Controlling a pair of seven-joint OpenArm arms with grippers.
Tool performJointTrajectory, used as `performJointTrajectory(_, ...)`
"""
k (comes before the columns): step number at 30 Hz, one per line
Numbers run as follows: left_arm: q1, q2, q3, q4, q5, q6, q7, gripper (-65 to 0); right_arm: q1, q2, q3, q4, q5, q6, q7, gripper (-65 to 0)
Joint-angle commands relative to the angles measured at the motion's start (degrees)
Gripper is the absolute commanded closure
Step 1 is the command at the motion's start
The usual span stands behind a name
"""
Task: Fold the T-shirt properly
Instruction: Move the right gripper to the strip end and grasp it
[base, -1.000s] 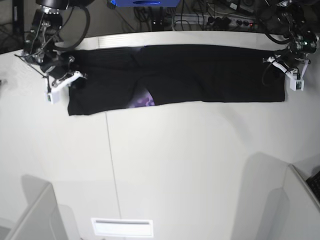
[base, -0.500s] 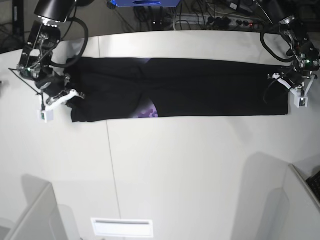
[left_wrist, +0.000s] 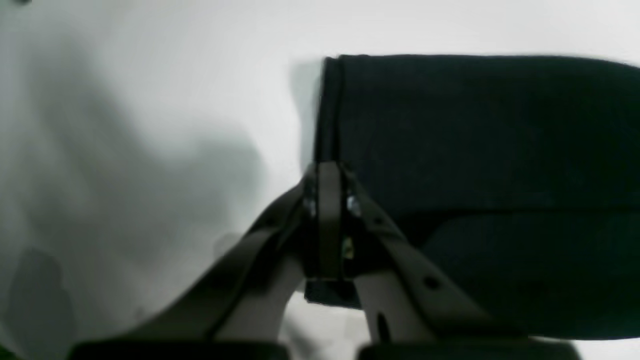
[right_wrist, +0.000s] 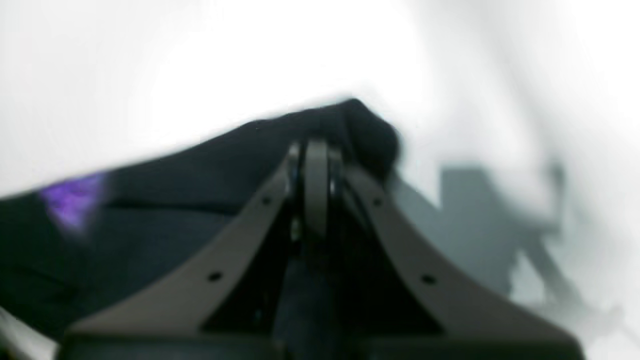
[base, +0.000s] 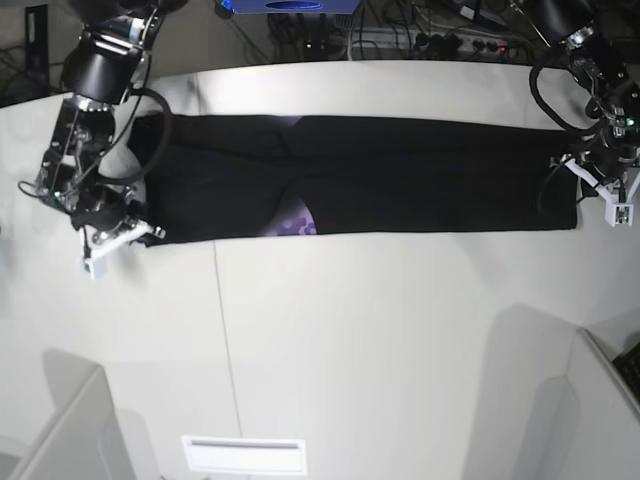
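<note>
The T-shirt (base: 400, 175) lies as a long black band across the back of the white table (base: 380, 330), with a bit of purple print (base: 296, 223) showing at its front edge. My left gripper (base: 582, 192) is shut and empty above the shirt's right end; the left wrist view shows the jaws (left_wrist: 327, 175) closed above the hem of the cloth (left_wrist: 475, 145). My right gripper (base: 143, 232) is shut and empty above the shirt's left front corner; the right wrist view shows it (right_wrist: 315, 155) above the black cloth (right_wrist: 360, 130), with the purple print (right_wrist: 75, 200) at the left.
Cables and a power strip (base: 440, 40) lie behind the table, beside a blue object (base: 285, 5). Grey panels stand at the front left (base: 60, 430) and front right (base: 590, 400). A white slotted plate (base: 243, 455) sits at the front edge.
Both grippers have moved toward the table's front, no longer holding the shirt's ends. The shirt has slid forward with them and stays stretched flat.
</note>
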Motion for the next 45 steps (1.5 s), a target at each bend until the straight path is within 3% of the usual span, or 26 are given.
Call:
performJointTrajectory(1,-0.2,-1.3,-1.5,0.8,0.2,0.3,-0.7,0.0,1.5,0.8,0.2,-0.3,0.1,0.4,2.4,0.0)
performJointTrajectory(4,0.6,-1.4,-4.4,0.7,0.2,-0.8,-0.7,0.0,1.7,1.0,0.2,-3.5,-1.2,0.4,4.8,0.0)
performJointTrajectory(8,1.2,-1.4,-7.9,1.2,0.2,-7.0,-0.7,0.0,1.5,1.2,0.2,-2.1,-1.0,0.4,4.7,0.0)
performJointTrajectory(15,4.0,-1.3,-14.0,2.6,-0.6,-7.1,-0.7,0.0,-4.1,0.3,0.3,14.5,-0.8,0.5,3.7,0.0)
performJointTrajectory(20,5.9,-1.4,-18.2,2.6,-10.7,-7.1,-0.7,0.0,-7.9,-2.3,0.5,26.2,-0.8,0.5,-1.1,0.0)
performJointTrajectory(21,6.1,-1.5,-18.2,2.6,-12.5,-7.1,-0.7,-1.3,-8.5,-2.8,0.3,27.5,-0.8,0.5,-1.6,0.0)
performJointTrajectory(26,6.6,-1.5,-18.0,2.3,-16.5,-7.1,-0.7,-39.7,-10.2,-4.8,0.2,29.3,-0.8,0.5,-1.9,0.0)
performJointTrajectory(29,6.1,-1.3,-17.8,1.1,-16.8,-7.1,-0.7,-51.5,-11.6,-4.8,-1.8,29.4,-0.8,0.5,-1.9,0.0)
performJointTrajectory(41,-1.9,-1.6,-8.4,-12.0,-16.1,-7.1,-1.0,-52.7,-15.0,-4.9,-12.1,30.3,-0.8,0.5,-1.2,0.0)
performJointTrajectory(45,-4.6,-1.4,-7.2,-16.5,-10.9,-7.1,-1.1,-52.7,-15.8,-6.2,-12.1,30.3,-0.8,0.5,-1.2,0.0)
